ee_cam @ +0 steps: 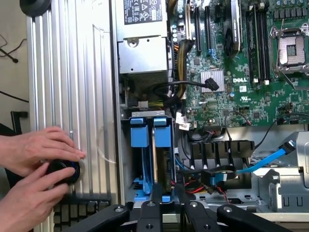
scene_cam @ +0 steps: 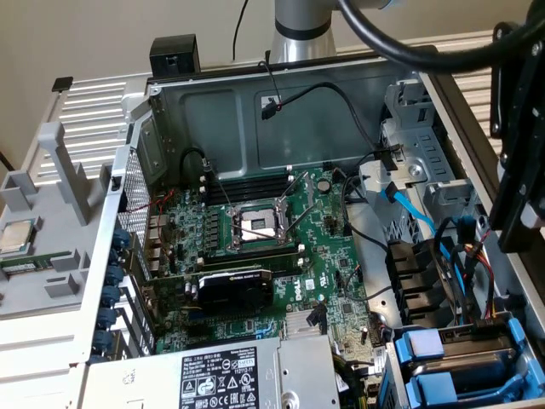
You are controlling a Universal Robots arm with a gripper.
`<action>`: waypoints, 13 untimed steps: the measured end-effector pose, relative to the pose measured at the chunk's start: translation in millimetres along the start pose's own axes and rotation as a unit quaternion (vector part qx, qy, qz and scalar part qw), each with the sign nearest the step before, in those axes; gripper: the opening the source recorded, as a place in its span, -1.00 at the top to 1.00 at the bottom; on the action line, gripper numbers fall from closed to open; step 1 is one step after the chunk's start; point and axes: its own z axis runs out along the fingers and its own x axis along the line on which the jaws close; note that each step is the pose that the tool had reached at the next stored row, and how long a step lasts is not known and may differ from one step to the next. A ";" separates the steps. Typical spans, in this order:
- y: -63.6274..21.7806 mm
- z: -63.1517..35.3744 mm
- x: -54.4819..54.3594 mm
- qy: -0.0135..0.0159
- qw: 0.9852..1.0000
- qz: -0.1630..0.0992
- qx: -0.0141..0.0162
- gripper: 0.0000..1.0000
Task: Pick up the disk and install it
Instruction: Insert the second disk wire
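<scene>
The silver computer case [scene_cam: 255,111] lies open on its side under a plain beige wall [scene_cam: 102,34], with the arm's silver column [scene_cam: 300,30] rising just behind it. In the exterior view the green motherboard [scene_cam: 255,256] fills the floor of the case, its bare square processor socket [scene_cam: 255,226] near the middle. A big grey power-supply box with a black-and-white label [scene_cam: 230,375] sits at the near edge. A grey plastic parts holder lies outside the case at the exterior view's left. At the exterior view's lower right is the drive cage [scene_cam: 511,341], showing blue plastic fronts and a tangle of blue and black cables. The wrist view looks straight along the hand [ee_cam: 166,189] into that cage and picks out what the other view leaves vague. The flat silver-metal disk in its blue plastic carrier frame [ee_cam: 164,154] stands edge-on in the cage. It is just beside another blue-fronted carrier [ee_cam: 140,133], and the dark fingers [ee_cam: 155,193] sit at the bottom of the view, not visibly clamped on the disk. This view also takes in the pale floor [ee_cam: 12,72] with thin black cables beside the ribbed metal worktop. A person's two bare hands [ee_cam: 41,150] are over that worktop around a round black knob [ee_cam: 63,171].
</scene>
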 end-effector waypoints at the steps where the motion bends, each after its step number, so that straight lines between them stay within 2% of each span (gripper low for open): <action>1: 1.4 0.0 -0.4 0.000 1.000 0.000 0.000 0.50; 2: 2.7 0.0 -0.9 0.001 1.000 -0.001 0.000 0.50; 5: 5.0 -0.6 -9.6 0.007 1.000 0.000 0.001 0.50; 7: 5.6 -1.3 -16.3 0.014 1.000 0.000 0.001 0.50; 11: 6.6 -2.4 -30.5 0.024 1.000 0.000 0.002 0.50; 12: 6.8 -2.6 -33.9 0.028 1.000 0.000 0.002 0.50; 13: 6.9 -2.6 -36.1 0.032 0.999 0.000 0.003 0.50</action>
